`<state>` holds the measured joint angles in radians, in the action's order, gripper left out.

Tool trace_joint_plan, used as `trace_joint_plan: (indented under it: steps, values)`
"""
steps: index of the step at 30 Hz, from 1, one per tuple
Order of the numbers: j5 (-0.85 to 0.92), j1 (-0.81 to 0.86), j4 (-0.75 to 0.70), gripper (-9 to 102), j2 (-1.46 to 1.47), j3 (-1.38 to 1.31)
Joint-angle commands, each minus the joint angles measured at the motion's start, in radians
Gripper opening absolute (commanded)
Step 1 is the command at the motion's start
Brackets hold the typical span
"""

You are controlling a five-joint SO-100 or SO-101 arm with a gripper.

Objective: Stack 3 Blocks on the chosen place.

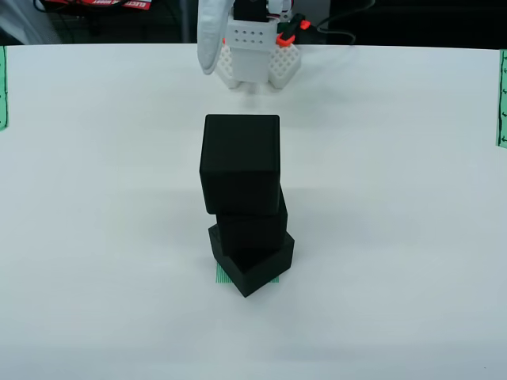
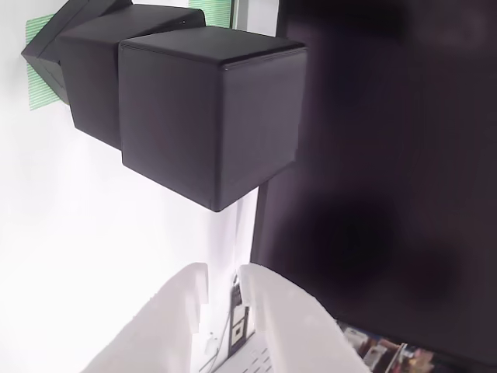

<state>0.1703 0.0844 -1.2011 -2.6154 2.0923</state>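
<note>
Three black blocks stand as one tower at the table's centre. The bottom block point(image 1: 255, 269) is turned cornerwise and rests on the chosen place point(image 1: 223, 275), a green striped patch peeking out at its left. The middle block point(image 1: 252, 228) and the top block point(image 1: 242, 162) sit squarer, the top one shifted slightly left. From above, the top block point(image 2: 210, 116) is nearest and the patch point(image 2: 37, 78) is far left. My white gripper point(image 1: 230, 73) hangs behind and apart from the tower. Its fingers point(image 2: 178, 318) are a little apart, open and holding nothing, around my gripper point(image 2: 223, 272).
The arm's white base point(image 1: 281, 67) stands at the table's far edge with cables behind it. Long green strips lie at the left edge point(image 1: 2, 87) and right edge point(image 1: 501, 99). White tabletop point(image 1: 396, 237) surrounds the tower. A dark blurred mass point(image 2: 388, 155) covers the right of the gripper's view.
</note>
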Motion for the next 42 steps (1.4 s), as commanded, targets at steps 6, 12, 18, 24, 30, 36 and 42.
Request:
trace_joint_plan:
  steps: [6, 12, 18, 24, 30, 36, 42]
  values:
    - [-0.064, -0.005, 0.350, 0, -0.353, 0.517]
    - [-0.072, -0.012, 0.413, 0, -0.468, 0.693]
    - [-0.078, -0.060, 0.431, 0, -0.565, 0.813]
    - [-0.109, -0.077, 0.413, 0, -0.712, 0.911]
    - [-0.121, -0.087, 0.403, 0, -0.765, 0.959]
    - [-0.135, -0.078, 0.405, 0, -0.821, 1.032]
    - [-0.135, -0.078, 0.394, 0, -0.821, 1.055]
